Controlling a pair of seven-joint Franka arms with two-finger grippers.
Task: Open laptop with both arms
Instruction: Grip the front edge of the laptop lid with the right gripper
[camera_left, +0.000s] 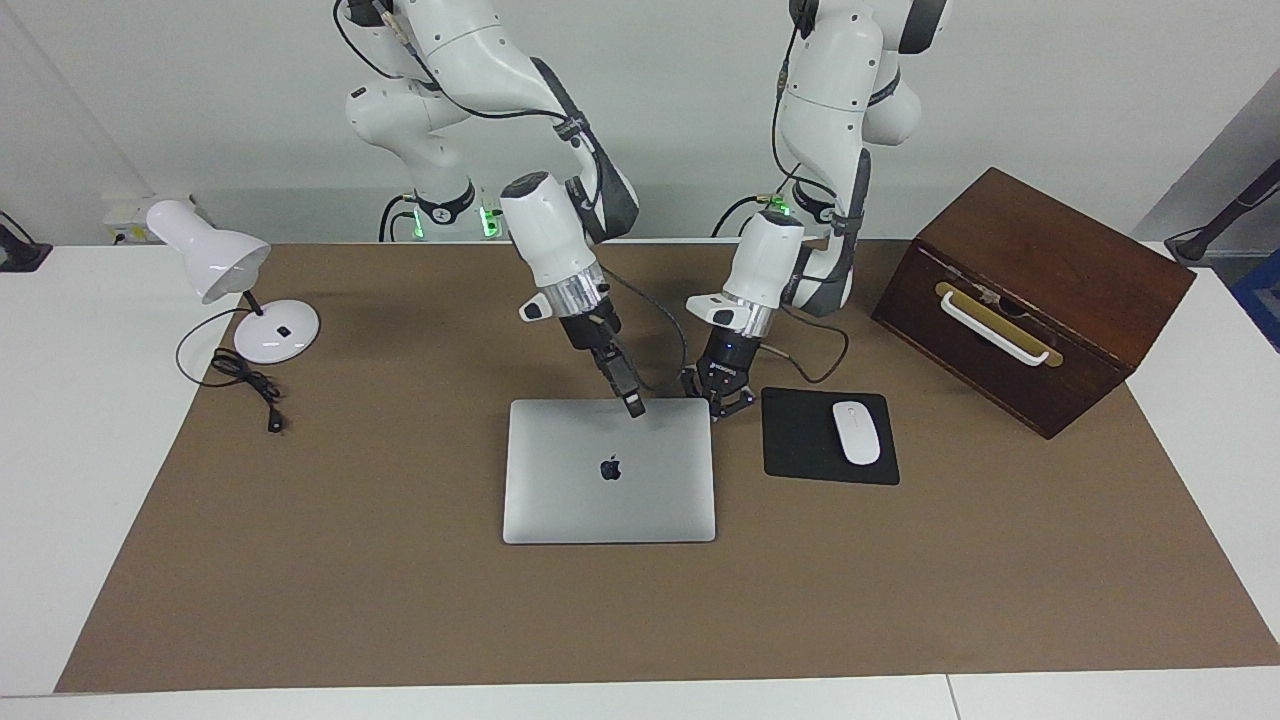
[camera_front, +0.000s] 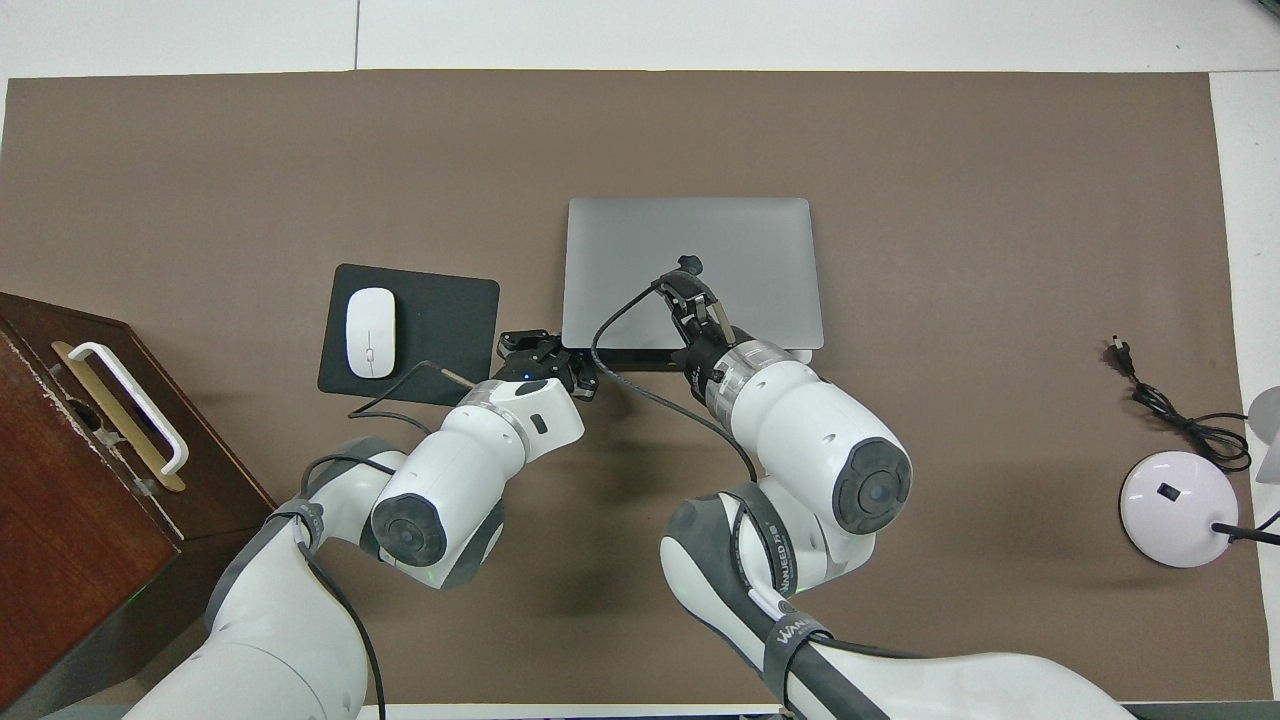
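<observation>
Broadly, a brown mat (camera_left: 300, 560) covers the middle of the surface, and the laptop (camera_left: 609, 470) lies partly open at its centre, logo up, with the edge nearest the robots being the one worked on. Toward the left arm's end sit a wooden box (camera_left: 1030, 300) and a black mouse pad (camera_left: 800, 440) with a white mouse (camera_left: 856, 432); toward the right arm's end stands a desk lamp (camera_left: 230, 275).

The right end effector (camera_left: 634, 404) hangs tilted over the laptop's robot-side edge; whether its fingers are parted cannot be told. The left end effector (camera_left: 720, 398) sits low at the laptop's robot-side corner, fingertips together, gripping nothing.

Judgement: the lid is partly lifted. Done well, one end effector should pin the base flat while the other catches only the lid's lip and raises it slowly; pressing on the lid itself would push the laptop shut or slide it.
</observation>
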